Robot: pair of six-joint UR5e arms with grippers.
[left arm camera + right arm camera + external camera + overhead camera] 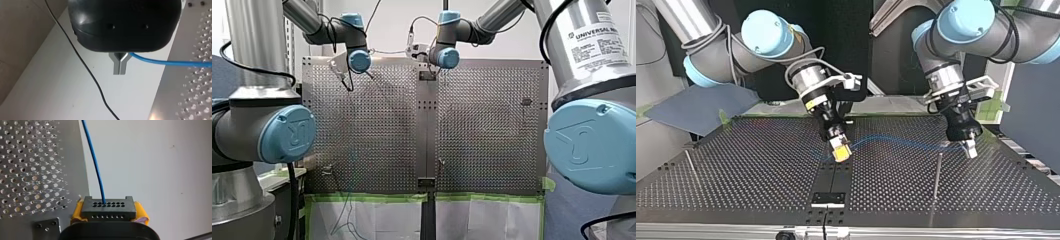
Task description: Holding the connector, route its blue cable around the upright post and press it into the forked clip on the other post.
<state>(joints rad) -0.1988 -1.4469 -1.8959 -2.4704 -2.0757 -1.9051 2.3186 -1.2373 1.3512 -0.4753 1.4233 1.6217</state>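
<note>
In the right wrist view my right gripper is shut on the black connector, which sits between its yellow pads. The blue cable leaves the connector's face and runs ahead. In the top view my right gripper hovers over the table's middle strip. From it the blue cable arcs across to my left gripper. My left gripper has its metal fingers shut, with the blue cable pinched at their base. An upright post stands near my left gripper, and a thinner one stands at the top view's far left.
The perforated table has a black plate on its middle strip near the top view's front edge. A thin black wire crosses the pale surface under my left gripper. Green tape and white sheeting border the table in the front view.
</note>
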